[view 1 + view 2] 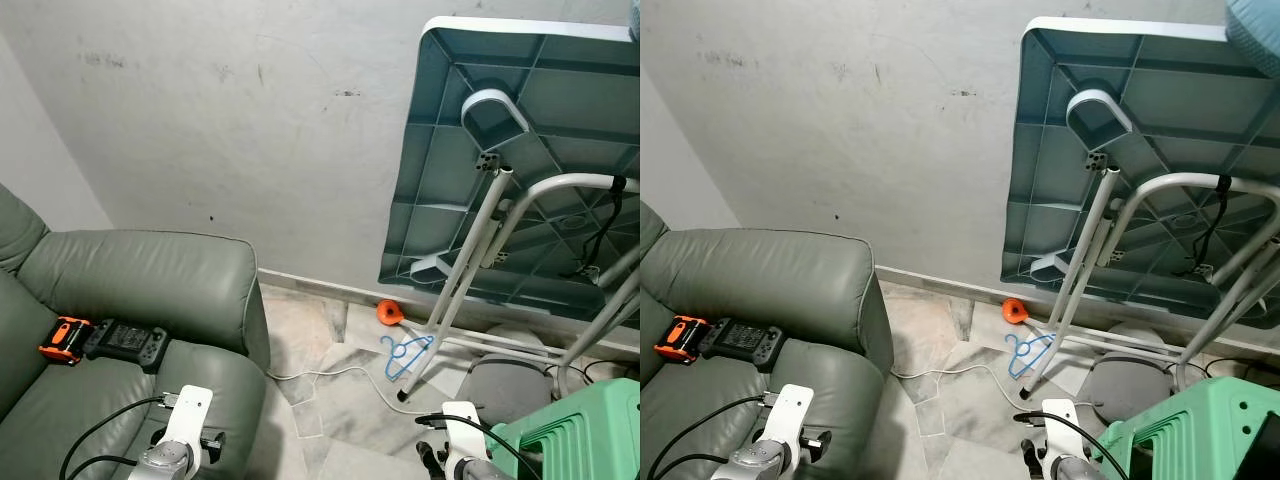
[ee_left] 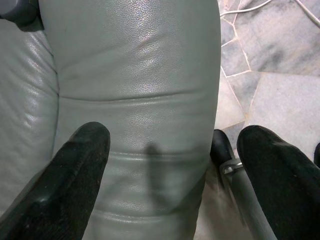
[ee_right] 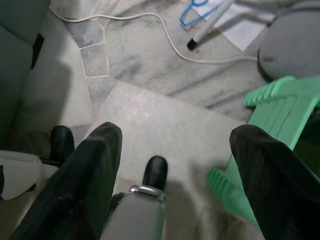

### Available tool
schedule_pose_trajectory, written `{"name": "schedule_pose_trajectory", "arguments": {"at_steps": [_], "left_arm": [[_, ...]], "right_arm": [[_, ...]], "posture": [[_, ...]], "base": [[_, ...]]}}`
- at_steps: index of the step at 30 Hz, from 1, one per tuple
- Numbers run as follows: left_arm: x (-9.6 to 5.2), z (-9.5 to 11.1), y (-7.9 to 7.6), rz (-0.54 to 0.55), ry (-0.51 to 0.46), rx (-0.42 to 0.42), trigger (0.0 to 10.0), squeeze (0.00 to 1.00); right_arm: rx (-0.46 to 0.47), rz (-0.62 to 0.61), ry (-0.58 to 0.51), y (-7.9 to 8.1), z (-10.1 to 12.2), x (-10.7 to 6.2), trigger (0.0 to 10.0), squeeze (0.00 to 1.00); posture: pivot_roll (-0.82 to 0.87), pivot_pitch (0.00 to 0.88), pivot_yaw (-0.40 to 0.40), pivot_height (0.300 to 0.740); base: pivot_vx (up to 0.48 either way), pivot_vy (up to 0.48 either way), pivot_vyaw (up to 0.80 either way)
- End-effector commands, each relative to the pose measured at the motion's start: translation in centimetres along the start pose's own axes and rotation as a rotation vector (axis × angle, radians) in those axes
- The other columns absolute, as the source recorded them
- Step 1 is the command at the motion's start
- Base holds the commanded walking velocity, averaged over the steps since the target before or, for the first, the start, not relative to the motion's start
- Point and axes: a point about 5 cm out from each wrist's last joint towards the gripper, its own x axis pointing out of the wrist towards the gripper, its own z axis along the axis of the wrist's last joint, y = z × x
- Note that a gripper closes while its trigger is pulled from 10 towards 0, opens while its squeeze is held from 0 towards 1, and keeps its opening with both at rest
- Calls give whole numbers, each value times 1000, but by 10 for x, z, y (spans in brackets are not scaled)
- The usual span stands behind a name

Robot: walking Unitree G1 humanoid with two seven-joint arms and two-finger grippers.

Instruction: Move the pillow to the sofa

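One sofa (image 1: 150,290), grey-green leather, at the robot's left, its arm and seat cushions in view; on the seat one black handheld controller (image 1: 126,343) and, touching its left end, one orange-and-black device (image 1: 64,338). One folding desk (image 1: 520,150), teal underside facing out, tipped on edge against the stained white wall (image 1: 230,120), with white tubular legs (image 1: 470,250) folded out in front of it. On the marble-tile floor (image 1: 330,400): one small orange object (image 1: 388,312) at the wall's base, one blue clothes hanger (image 1: 405,355) just beside a desk leg's foot, one white cable (image 1: 330,373) trailing from the sofa's side toward that foot, and one grey round cushion-like item (image 1: 510,385) lying under the desk legs, which may be the pillow, though this cannot be told for sure. One stack of green plastic stools (image 1: 580,430) at lower right, next to the grey item. Left pincer (image 2: 175,165): two black fingers spread wide, holding nothing, poised over the sofa's seat at its floor-side edge. Right pincer (image 3: 175,165): two black fingers spread wide, holding nothing, over bare floor between the sofa and the green stools. The desk legs, hanger and cable lie between the robot and the wall.
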Motion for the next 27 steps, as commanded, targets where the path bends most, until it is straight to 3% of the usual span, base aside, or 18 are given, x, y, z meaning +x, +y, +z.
{"name": "schedule_pose_trajectory", "arguments": {"at_steps": [1,14,27], "left_arm": [[-1,-1,5,22,6,-10,10000,0],[0,-1,-2,-33,8,13,10000,0],[0,-1,-1,-29,9,-7,10000,0]], "right_arm": [[-38,15,-8,3,1,0,10000,0],[-128,52,9,10,-4,0,10000,0],[-133,54,16,11,-7,0,10000,0]], "posture": [[-34,0,80,740],[-37,0,79,740],[-47,0,84,740]], "base": [[0,0,800],[0,0,800],[0,0,800]]}}
